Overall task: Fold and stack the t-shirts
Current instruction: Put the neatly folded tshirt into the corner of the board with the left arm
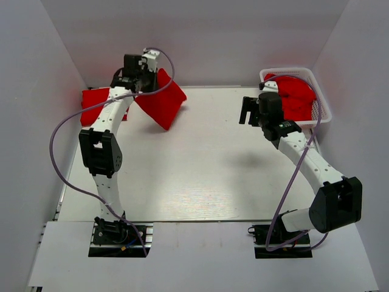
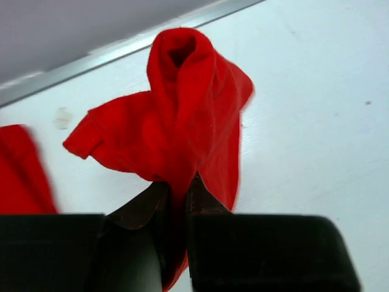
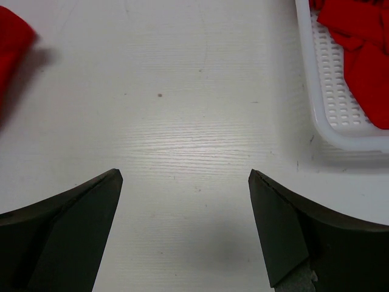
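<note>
Red cloth hangs bunched from the left claw [image 2: 178,188], whose fingers pinch a fold of one t-shirt [image 1: 161,100] near the far-left corner of the tabletop [image 1: 200,176]. Seen from overhead, the shirt's long axis runs diagonally from the claw toward the near right and ends in a pointed corner; I cannot tell whether that corner touches the tabletop. Just to its left, partly behind the left arm [image 1: 100,146], a second t-shirt [image 1: 92,104] lies close to the left wall [image 1: 36,91] and the back edge, so room is tight there. The right claw [image 3: 185,176] is spread wide with nothing between its fingers, over bare tabletop. It sits beside the white lattice basket [image 1: 326,114] in the far-right corner, which holds more red t-shirts [image 1: 296,96]. Between the two arms the broad middle of the tabletop lies open.
</note>
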{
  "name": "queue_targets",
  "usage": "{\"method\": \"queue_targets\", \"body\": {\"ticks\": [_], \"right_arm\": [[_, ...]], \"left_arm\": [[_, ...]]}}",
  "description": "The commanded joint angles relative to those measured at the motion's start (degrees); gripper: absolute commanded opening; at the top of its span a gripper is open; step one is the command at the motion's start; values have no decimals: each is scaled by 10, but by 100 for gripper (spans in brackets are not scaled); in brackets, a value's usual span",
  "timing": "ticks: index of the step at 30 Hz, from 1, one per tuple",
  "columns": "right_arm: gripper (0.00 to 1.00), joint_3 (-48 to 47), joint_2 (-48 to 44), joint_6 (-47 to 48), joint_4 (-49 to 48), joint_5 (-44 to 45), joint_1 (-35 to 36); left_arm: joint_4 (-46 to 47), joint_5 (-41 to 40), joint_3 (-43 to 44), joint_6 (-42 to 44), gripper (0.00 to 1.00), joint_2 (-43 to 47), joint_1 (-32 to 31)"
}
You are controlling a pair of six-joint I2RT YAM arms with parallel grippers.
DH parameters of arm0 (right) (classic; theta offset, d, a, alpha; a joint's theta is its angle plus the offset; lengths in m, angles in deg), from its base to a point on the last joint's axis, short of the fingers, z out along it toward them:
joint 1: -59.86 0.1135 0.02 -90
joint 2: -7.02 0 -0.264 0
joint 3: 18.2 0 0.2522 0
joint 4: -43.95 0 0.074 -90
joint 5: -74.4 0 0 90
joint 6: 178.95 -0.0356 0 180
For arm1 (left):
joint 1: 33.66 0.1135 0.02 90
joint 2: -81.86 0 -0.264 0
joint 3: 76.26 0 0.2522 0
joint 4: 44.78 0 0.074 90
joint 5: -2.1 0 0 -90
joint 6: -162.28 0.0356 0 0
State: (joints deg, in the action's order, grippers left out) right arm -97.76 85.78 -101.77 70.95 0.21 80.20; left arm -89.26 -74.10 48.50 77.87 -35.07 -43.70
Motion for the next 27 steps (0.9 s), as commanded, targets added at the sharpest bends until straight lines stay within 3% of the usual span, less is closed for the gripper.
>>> {"method": "queue_targets", "body": {"ticks": [1,6,27], "right_arm": [[90,5,-17,1,-1,40,-2],[90,0,-12,2,7,58,-2],[90,-46,40,-8,22,31,-1]], "left_arm": [[-102,-36,98,60,0,-21,28],[-124,-55,160,73,0,-49,58],[-87,-44,203,84,0,-68,160]]}}
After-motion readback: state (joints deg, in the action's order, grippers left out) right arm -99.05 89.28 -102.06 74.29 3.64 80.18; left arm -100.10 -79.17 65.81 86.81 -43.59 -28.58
